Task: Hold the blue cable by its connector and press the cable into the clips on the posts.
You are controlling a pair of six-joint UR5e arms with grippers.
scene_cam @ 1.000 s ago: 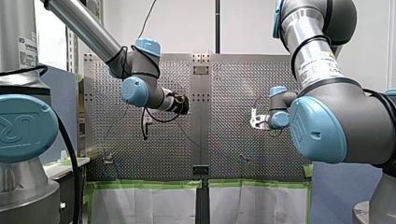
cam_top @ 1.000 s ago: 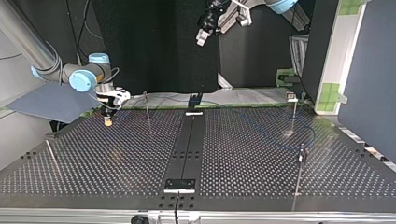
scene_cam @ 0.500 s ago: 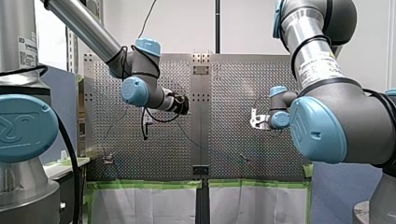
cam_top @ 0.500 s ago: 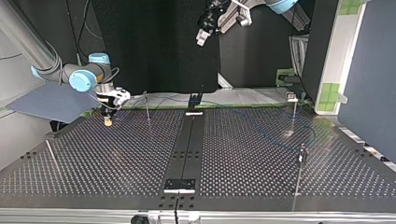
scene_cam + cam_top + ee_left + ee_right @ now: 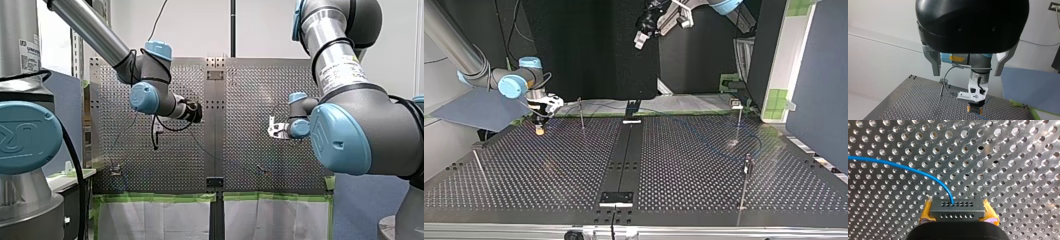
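Note:
The right wrist view shows my right gripper (image 5: 958,212) shut on the dark connector (image 5: 958,206), a yellow pad (image 5: 926,210) on each side of it. The blue cable (image 5: 910,168) leaves the connector and curves away over the perforated table (image 5: 1010,157). At the top view's left this gripper (image 5: 540,128) hangs just above the plate, near a thin post (image 5: 581,114). My left gripper (image 5: 640,39) is high over the table's far edge. Its metal fingers (image 5: 935,66) stand open with nothing between them, and it looks down on my right gripper (image 5: 974,109).
More thin posts stand at the top view's right (image 5: 739,119), right front (image 5: 746,172) and left front (image 5: 479,167). A dark rail (image 5: 624,160) runs down the table's middle. A blue-grey panel (image 5: 479,110) lies beyond the table's left edge.

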